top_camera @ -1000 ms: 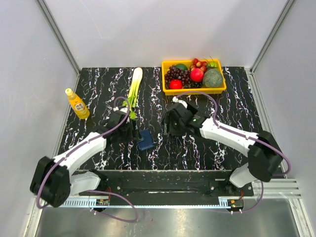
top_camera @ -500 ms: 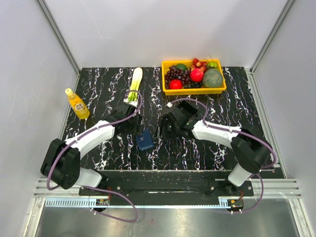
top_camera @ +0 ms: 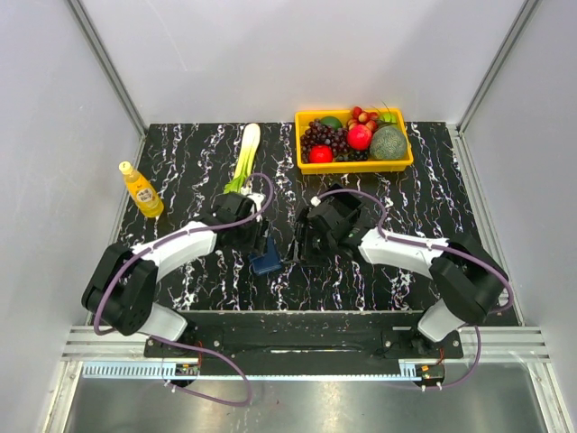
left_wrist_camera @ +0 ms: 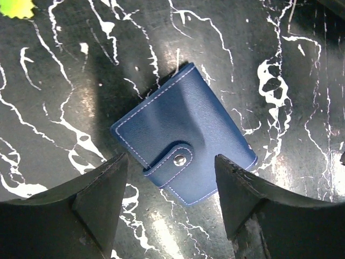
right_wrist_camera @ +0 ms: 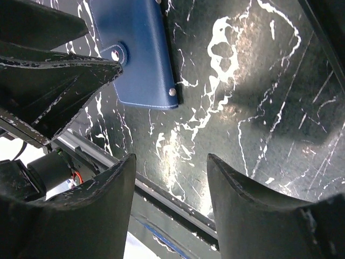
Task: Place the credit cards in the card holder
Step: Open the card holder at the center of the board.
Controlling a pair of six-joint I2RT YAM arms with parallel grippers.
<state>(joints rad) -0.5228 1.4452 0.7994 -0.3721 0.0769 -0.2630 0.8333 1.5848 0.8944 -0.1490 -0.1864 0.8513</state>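
Flatly, snapped-shut card holder (left_wrist_camera: pixel 188 124) on marbled table (left_wrist_camera: pixel 54 65), left gripper (left_wrist_camera: pixel 170 167) apart over it, right gripper (right_wrist_camera: pixel 170 162) apart.

card holder (right_wrist_camera: pixel 141 54) top cropped, partly hidden overhead by left hand (top_camera: pixel 259 242)

Navy-blue card holder (left_wrist_camera: pixel 183 151), snapped shut, flat and askew on the black marbled table (left_wrist_camera: pixel 64 81).

Plain pale walls (top_camera: pixel 297 54) enclose a black, white-veined marble tabletop (top_camera: pixel 180 153) showing glossy light reflections.
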